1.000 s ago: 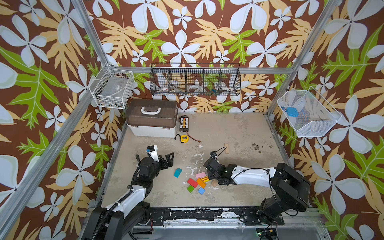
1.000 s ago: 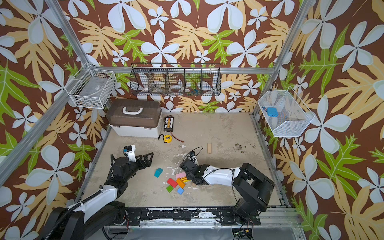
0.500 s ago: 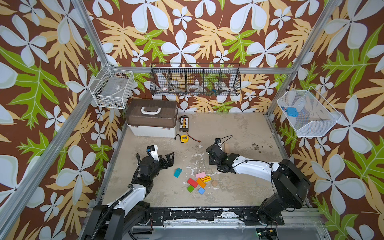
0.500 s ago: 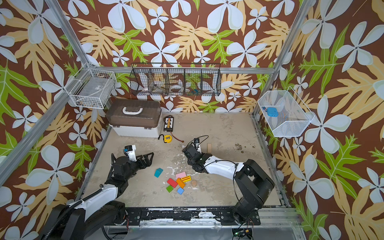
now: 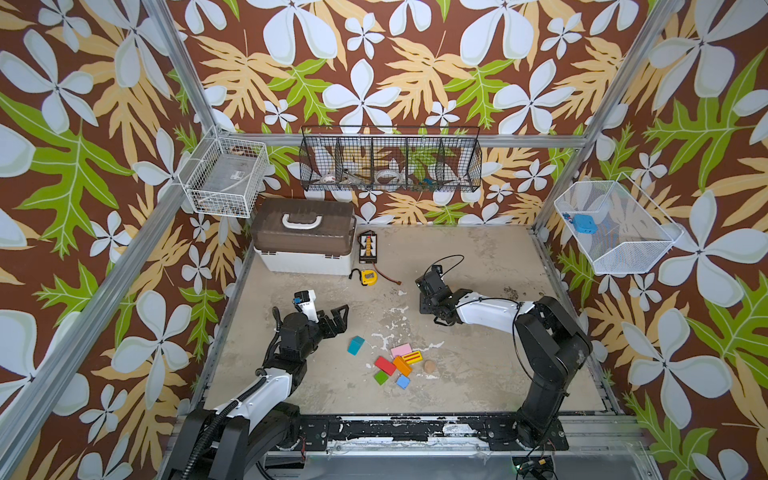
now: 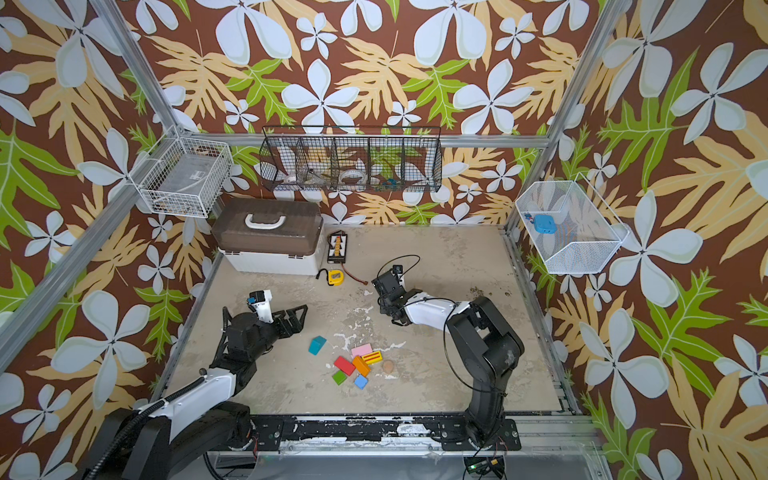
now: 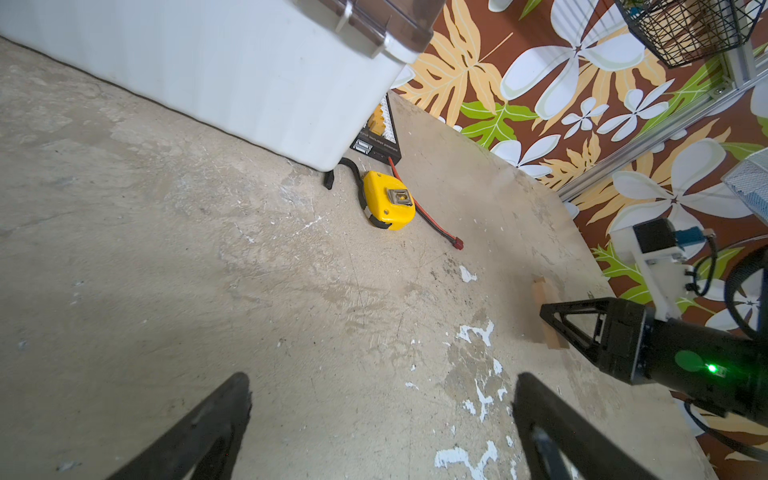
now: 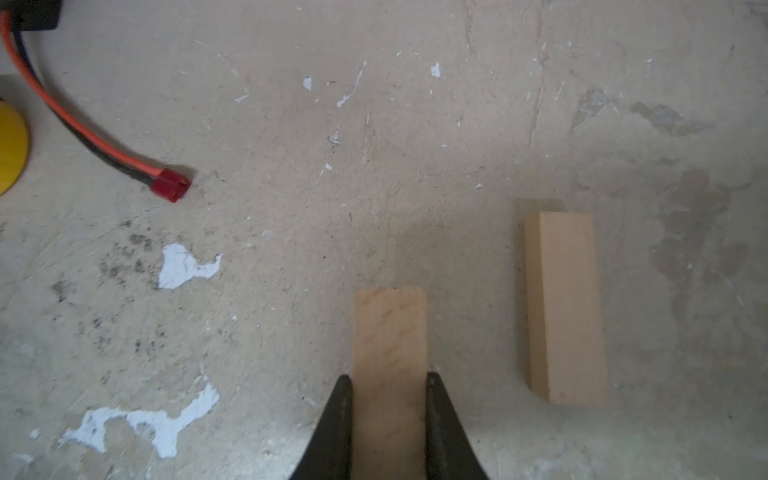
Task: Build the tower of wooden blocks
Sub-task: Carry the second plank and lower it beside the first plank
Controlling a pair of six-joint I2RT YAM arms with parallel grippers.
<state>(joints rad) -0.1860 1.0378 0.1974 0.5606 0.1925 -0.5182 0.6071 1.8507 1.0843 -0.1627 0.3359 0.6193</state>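
Front of the table point(image 5: 478, 374), well nearer than the yellow tape measure point(image 5: 368, 277): loose wood blocks, all lying on the surface.
- Teal block point(image 5: 356, 345) sits apart on the left of the group.
- Pink block point(image 5: 401, 350), yellow block point(image 5: 413, 357), red block point(image 5: 385, 365) and orange block point(image 5: 402, 365) are packed close, some touching.
- Green block point(image 5: 380, 377) and blue block point(image 5: 402, 381) are on the group's near edge.
- Wood disc point(image 5: 429, 366) is just right of the group.

Left pincer point(image 7: 382, 378): nearer than the tape measure and to its left, low over the table. Jaws spread wide, nothing between them.

Right pincer point(image 8: 388, 378): right of the tape measure and slightly nearer.
- Jaws are clamped on the long sides of a plain wood plank point(image 8: 390, 328), which sticks out past the fingertips. Cannot tell whether it touches the table.
- A second plank point(image 8: 563, 307) lies flat beside it, parallel, with a clear gap, on the side away from the tape measure.
- The red plug point(image 8: 170, 190) of a red-and-black cable lies between the tape measure and the held plank.

Just behind the tape measure: a black board point(image 5: 368, 248). Behind and to the left: a white box with brown lid point(image 5: 305, 237). Farther back, on the wall: a black wire basket point(image 5: 390, 164).
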